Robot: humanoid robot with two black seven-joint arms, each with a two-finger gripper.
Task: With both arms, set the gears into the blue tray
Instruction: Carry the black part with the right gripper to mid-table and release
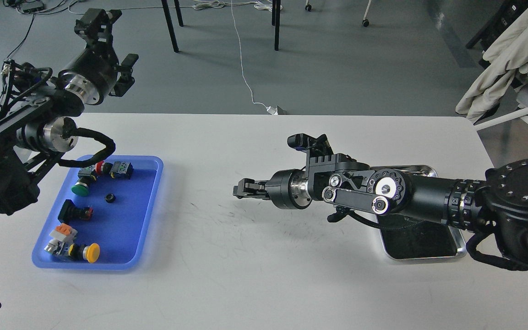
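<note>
The blue tray (147,206) lies at the table's left. One small black gear (110,198) rests inside it among several coloured push-button switches (80,185). My left gripper (111,40) is raised high above the table's far-left edge, behind the tray, with its fingers apart and nothing between them. My right gripper (242,190) reaches out over the middle of the table, well to the right of the blue tray. Its dark fingers lie close together, and I cannot make out whether anything is held between them.
A shiny steel tray (428,255) with a dark inside sits at the right, mostly covered by my right arm (428,195). Beyond the table are chair legs, a white cable on the floor, and a chair with cloth at the far right.
</note>
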